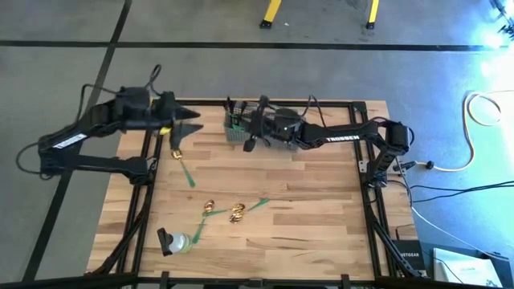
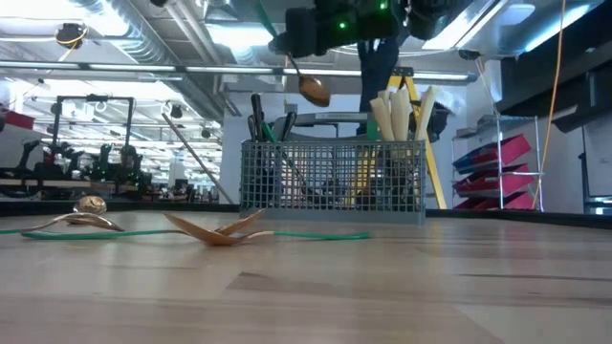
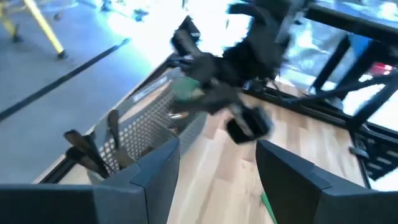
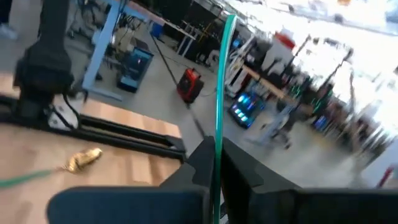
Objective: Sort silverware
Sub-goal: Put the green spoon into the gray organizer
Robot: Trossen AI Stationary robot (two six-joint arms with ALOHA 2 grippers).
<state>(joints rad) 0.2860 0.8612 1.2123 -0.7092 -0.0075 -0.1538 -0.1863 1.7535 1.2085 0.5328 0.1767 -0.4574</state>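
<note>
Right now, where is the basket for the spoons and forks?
In the high view the basket sits at the table's far edge, near the middle, right under the right pincer. The left pincer is just to its left.

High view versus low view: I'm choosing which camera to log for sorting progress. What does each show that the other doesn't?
Only the high view shows both arms: the left gripper is open near the table's far left corner, and the right gripper is over the basket.

Only the low view shows the cream-handled knives and dark forks upright in the basket. It also shows a gold spoon hanging above it from the right gripper.

Both show the mesh basket, loose spoons and green tape strips on the table.
</note>
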